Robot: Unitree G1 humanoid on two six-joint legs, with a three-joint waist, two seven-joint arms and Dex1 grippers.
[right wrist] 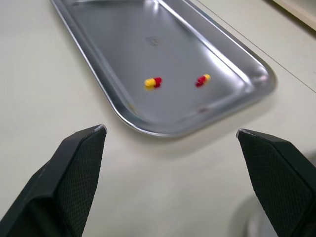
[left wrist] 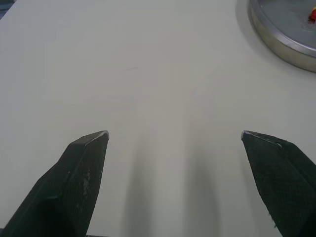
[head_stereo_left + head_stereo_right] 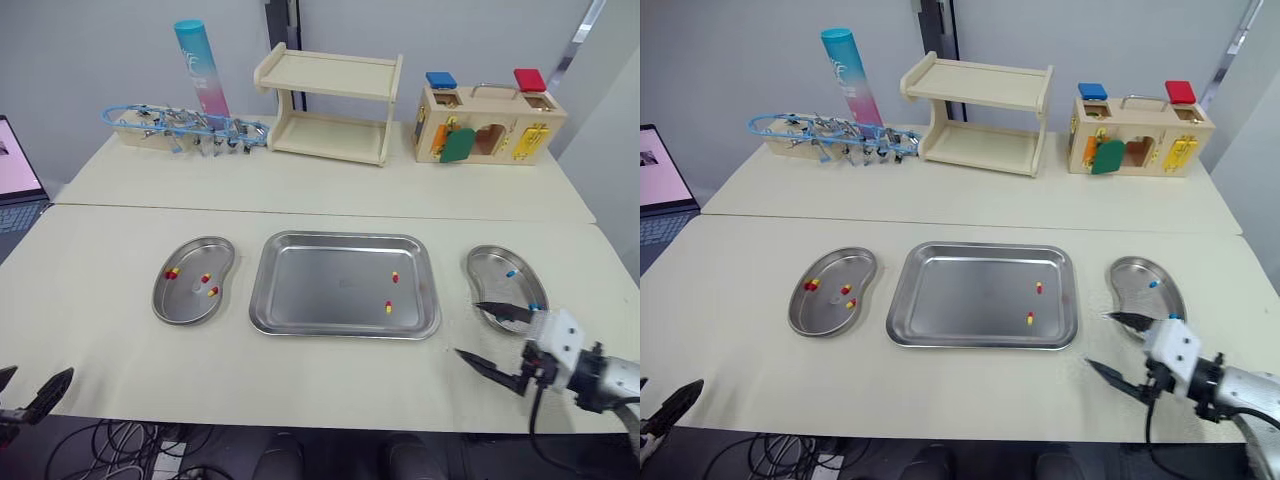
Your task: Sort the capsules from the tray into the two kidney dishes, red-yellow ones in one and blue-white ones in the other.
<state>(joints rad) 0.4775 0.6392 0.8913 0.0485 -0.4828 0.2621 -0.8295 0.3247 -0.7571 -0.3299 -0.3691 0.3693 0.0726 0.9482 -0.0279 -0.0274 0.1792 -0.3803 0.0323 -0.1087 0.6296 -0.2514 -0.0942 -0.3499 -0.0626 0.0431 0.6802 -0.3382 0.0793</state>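
A steel tray [image 3: 320, 285] lies mid-table with two red-yellow capsules [image 3: 395, 277] [image 3: 388, 306] near its right end; the right wrist view shows them too [image 1: 153, 82]. The left kidney dish [image 3: 185, 300] holds four red-yellow capsules [image 3: 205, 278]. Two blue-white capsules [image 3: 510, 272] lie in the right kidney dish [image 3: 490, 265]. My right gripper [image 3: 468, 329] is open and empty, low beside that dish's near end, pointing toward the tray's right corner. At the front left table edge, my left gripper [image 3: 38, 374] is open and empty over bare tabletop [image 2: 175, 134], well short of the left dish [image 2: 281, 39].
Along the back stand a wooden shelf [image 3: 330, 105], a wooden toy box [image 3: 488, 125], a blue-pink tube [image 3: 200, 80] and a blue wire rack [image 3: 185, 128]. A laptop [image 3: 15, 180] sits at the far left.
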